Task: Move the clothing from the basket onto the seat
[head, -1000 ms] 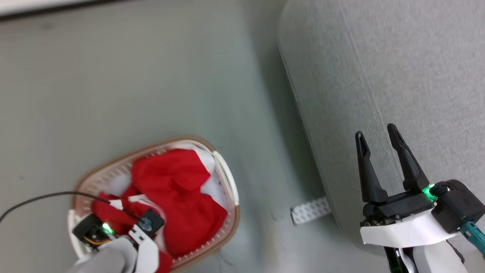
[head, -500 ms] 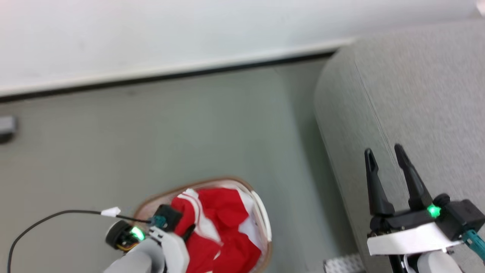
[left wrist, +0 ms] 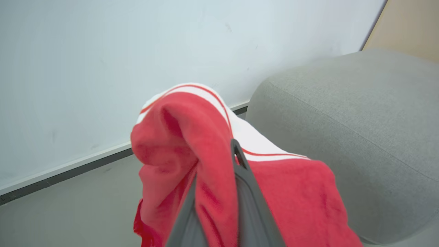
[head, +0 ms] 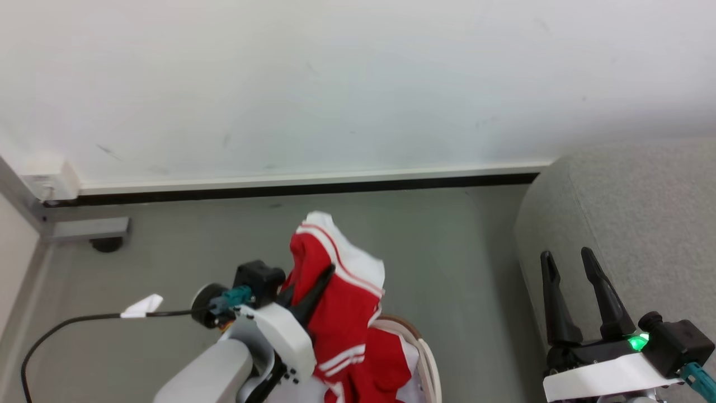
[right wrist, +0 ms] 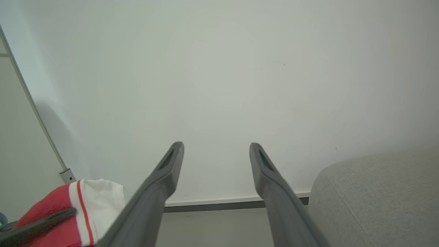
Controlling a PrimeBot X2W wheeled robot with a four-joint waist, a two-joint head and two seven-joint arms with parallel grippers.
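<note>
The clothing (head: 341,305) is hanging above the basket (head: 428,358), with 1 red-and-white garment being clamped tight in the left pincer (head: 320,284). The right pincer (head: 566,253) is hovering right of the basket, beside the seat (head: 643,212), its 2 fingers spread and holding nothing.

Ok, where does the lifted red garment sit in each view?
Head view: red garment lower centre, hanging from the left gripper above the basket.
Left wrist view: centre, draped over the fingers.
Right wrist view: bottom-left corner.
Shared landmark: grey sofa arm, right of the garment in all three.
</note>
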